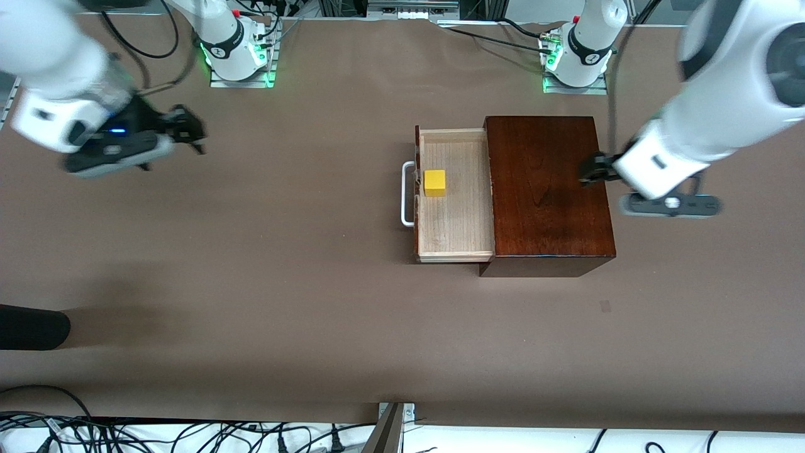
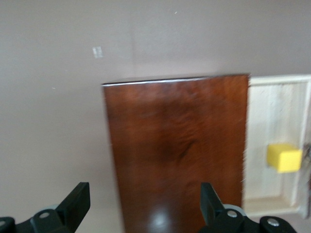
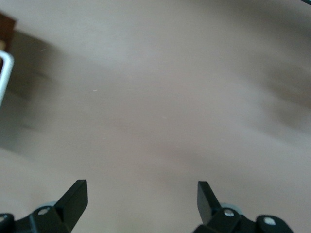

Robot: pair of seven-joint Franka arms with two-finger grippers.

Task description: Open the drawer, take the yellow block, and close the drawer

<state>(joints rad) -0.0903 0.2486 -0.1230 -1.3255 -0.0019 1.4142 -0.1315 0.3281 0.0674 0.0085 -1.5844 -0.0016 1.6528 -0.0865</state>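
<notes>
The drawer (image 1: 454, 220) stands pulled out of the dark wooden box (image 1: 544, 189), toward the right arm's end of the table, its white handle (image 1: 407, 193) in front. The yellow block (image 1: 434, 182) lies in the drawer near its front; it also shows in the left wrist view (image 2: 284, 158). My left gripper (image 1: 588, 170) is open and empty, over the box's edge at the left arm's end. The box takes up the lower middle of the left wrist view (image 2: 180, 145). My right gripper (image 1: 188, 132) is open and empty over bare table, well away from the drawer. The handle shows at the edge of the right wrist view (image 3: 5, 73).
The brown table (image 1: 283, 283) spreads wide around the box. A dark object (image 1: 31, 327) pokes in at the table's edge, at the right arm's end and nearer the front camera. Cables lie along the near edge.
</notes>
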